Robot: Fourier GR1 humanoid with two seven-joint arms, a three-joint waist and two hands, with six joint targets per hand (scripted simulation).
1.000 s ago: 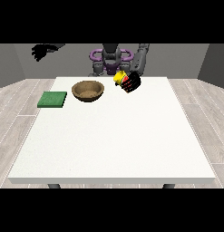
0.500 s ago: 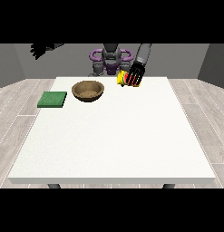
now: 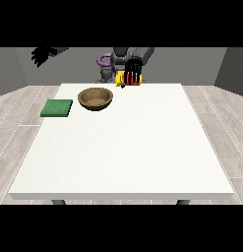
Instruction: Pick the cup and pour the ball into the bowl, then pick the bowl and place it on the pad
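Observation:
A brown wooden bowl (image 3: 95, 98) sits on the white table (image 3: 123, 142) near its far edge, left of centre. A green square pad (image 3: 57, 108) lies flat to the bowl's left. The hand at the view's right (image 3: 134, 72) is curled round a yellow and red cup (image 3: 127, 79), held in the air above the table's far edge, just right of the bowl and tipped on its side. The ball cannot be made out. The hand at the view's left (image 3: 42, 54) hangs raised well off the table, beyond its far left corner, holding nothing.
The robot's torso (image 3: 113, 64) stands behind the table's far edge. A wide bare stretch of table lies toward the camera. Grey wood floor surrounds the table.
The hand with the cup has risen and drawn back toward the robot, moving left nearer the bowl, and the cup has tilted. The other hand has drifted slightly left.

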